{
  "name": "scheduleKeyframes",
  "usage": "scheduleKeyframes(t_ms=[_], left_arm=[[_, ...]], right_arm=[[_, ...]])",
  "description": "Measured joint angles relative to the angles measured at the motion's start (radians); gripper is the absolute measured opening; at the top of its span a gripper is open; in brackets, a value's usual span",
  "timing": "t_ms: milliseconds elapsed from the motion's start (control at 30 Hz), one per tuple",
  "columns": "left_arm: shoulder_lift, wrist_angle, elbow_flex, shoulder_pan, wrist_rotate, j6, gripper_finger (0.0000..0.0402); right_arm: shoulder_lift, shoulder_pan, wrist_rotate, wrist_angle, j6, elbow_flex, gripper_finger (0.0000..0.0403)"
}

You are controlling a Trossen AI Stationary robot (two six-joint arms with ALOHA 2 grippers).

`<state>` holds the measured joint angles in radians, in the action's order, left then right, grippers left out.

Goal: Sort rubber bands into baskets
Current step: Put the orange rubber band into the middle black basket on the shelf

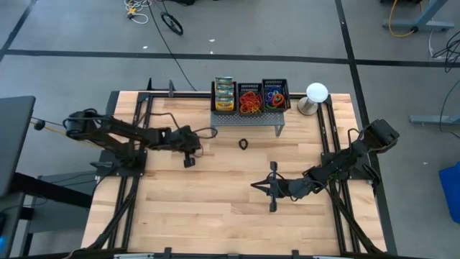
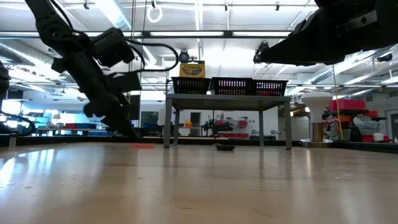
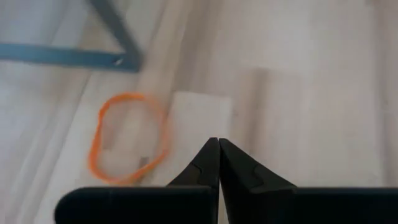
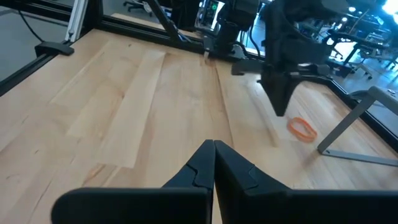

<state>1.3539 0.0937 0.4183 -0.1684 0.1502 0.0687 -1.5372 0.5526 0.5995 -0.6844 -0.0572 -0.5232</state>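
An orange rubber band (image 3: pixel 127 138) lies flat on the wooden table, also seen in the right wrist view (image 4: pixel 301 129). My left gripper (image 3: pixel 218 142) is shut, its tips just beside this band and not on it; from across the table it (image 4: pixel 281 111) stands slanting down over the band. A black rubber band (image 1: pixel 244 144) lies in front of the grey stand (image 1: pixel 248 119). Three black baskets sit on the stand: one (image 1: pixel 225 96) holds crayon boxes, one (image 1: pixel 250 99) orange and red bands, one (image 1: pixel 275 97) mixed colours. My right gripper (image 4: pixel 214 143) waits shut above the table's right half.
A white, mushroom-shaped object (image 1: pixel 316 96) stands at the stand's right end. Black frame rails (image 1: pixel 136 180) run along the table's left and right sides. Bare wood (image 1: pixel 215 194) lies between the two arms and toward the near edge.
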Motion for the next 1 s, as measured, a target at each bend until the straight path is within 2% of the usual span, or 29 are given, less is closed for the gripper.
scheduleKeyframes(t_ms=[67, 133, 267, 333, 367, 500, 667, 767, 1000], left_arm=[[-0.003, 0.006, 0.001, 0.048, 0.016, -0.020, 0.0005], [-0.002, 0.003, 0.000, 0.102, 0.073, -0.026, 0.0005], [0.002, 0.000, 0.000, 0.175, 0.320, -0.048, 0.0012], [0.002, 0.004, 0.000, 0.168, 0.378, -0.064, 0.0029], [0.002, 0.004, 0.001, 0.150, 0.362, -0.076, 0.0040], [0.008, 0.005, 0.016, 0.022, 0.194, -0.104, 0.0096], [0.011, 0.005, 0.025, -0.089, 0.102, -0.002, 0.0149], [0.011, -0.019, 0.025, -0.122, 0.043, 0.071, 0.0158], [0.011, -0.022, 0.025, -0.129, 0.017, 0.157, 0.0146]], right_arm=[[0.000, 0.000, -0.001, 0.002, 0.002, 0.000, 0.0009], [0.000, 0.000, -0.004, 0.010, 0.021, 0.000, 0.0009], [0.000, -0.002, -0.018, 0.019, 0.027, 0.000, 0.0009], [0.000, -0.002, -0.020, 0.019, 0.027, 0.000, 0.0009], [0.000, -0.002, -0.020, 0.018, 0.027, 0.000, 0.0009], [0.000, -0.002, -0.020, 0.017, 0.024, 0.000, 0.0009], [0.000, -0.002, -0.020, 0.017, 0.023, 0.000, 0.0009], [0.000, -0.002, -0.020, 0.017, 0.021, 0.000, 0.0009], [0.000, -0.002, -0.020, 0.016, 0.019, 0.000, 0.0009]])
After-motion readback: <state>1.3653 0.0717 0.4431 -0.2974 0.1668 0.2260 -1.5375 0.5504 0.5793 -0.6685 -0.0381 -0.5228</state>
